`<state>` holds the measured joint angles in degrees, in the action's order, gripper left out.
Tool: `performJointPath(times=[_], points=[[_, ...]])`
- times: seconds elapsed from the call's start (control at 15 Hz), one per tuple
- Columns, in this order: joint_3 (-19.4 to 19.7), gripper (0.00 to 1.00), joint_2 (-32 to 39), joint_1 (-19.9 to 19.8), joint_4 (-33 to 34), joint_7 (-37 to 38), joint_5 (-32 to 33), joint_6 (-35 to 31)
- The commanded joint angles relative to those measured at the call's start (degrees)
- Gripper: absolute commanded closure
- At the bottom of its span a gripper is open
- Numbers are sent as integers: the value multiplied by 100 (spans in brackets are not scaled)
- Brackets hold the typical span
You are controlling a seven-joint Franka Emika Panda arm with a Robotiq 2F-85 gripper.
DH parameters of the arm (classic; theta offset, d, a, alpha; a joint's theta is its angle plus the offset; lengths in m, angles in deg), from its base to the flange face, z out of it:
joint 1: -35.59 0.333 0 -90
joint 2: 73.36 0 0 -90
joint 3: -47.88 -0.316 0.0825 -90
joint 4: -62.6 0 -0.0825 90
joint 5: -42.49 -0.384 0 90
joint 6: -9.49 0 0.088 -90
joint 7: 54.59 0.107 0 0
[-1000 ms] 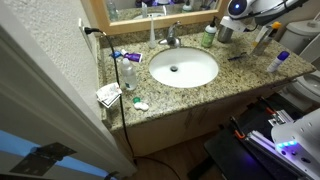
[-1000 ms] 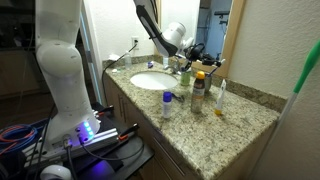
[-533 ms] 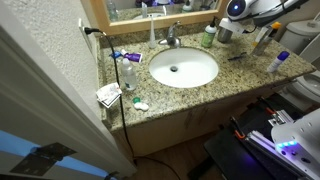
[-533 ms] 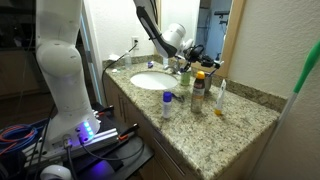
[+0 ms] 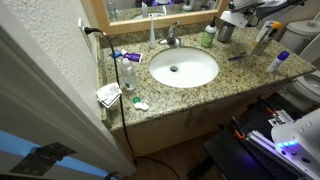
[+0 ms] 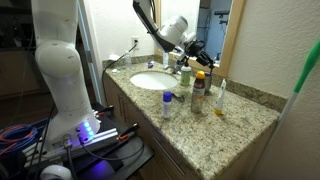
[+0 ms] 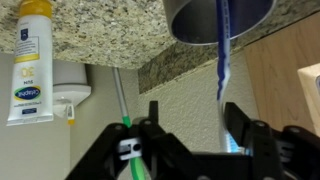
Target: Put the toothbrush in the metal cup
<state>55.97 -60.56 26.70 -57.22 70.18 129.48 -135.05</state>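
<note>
In the wrist view the metal cup [image 7: 215,20] stands on the granite counter, dark grey and shiny. The toothbrush [image 7: 221,70], a slim whitish-blue stick, has one end inside the cup, and its other end reaches up beside one finger. My gripper [image 7: 195,120] is open just above the cup. Its black fingers [image 7: 237,120] stand apart with the toothbrush close against the inside of one and a wide gap to the other. In an exterior view the gripper [image 5: 230,20] hovers over the cup [image 5: 226,33] at the counter's back, by the mirror. The toothbrush is too thin to make out there.
A green bottle [image 5: 209,37] stands right beside the cup, and the faucet [image 5: 172,38] and sink [image 5: 183,68] lie further along the counter. A yellow-capped lotion bottle [image 7: 32,60] and a green stick [image 7: 125,110] are nearby. Bottles [image 6: 198,92] stand back from the counter's near end. The wall and mirror frame are close behind.
The jaws went from shut on the toothbrush to open, leaving it standing in the cup. The gripper has shifted slightly above the cup.
</note>
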Motion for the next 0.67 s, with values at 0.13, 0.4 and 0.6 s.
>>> performJointPath(times=[0.13,0.4,0.6], points=[[25,0,-796,-373,-654,-2445,-2252,-1468],[-30,0,-847,-318,-1163,-4294,-4278,-1749],[-25,0,-695,-258,-1025,-4363,-4465,-1583]])
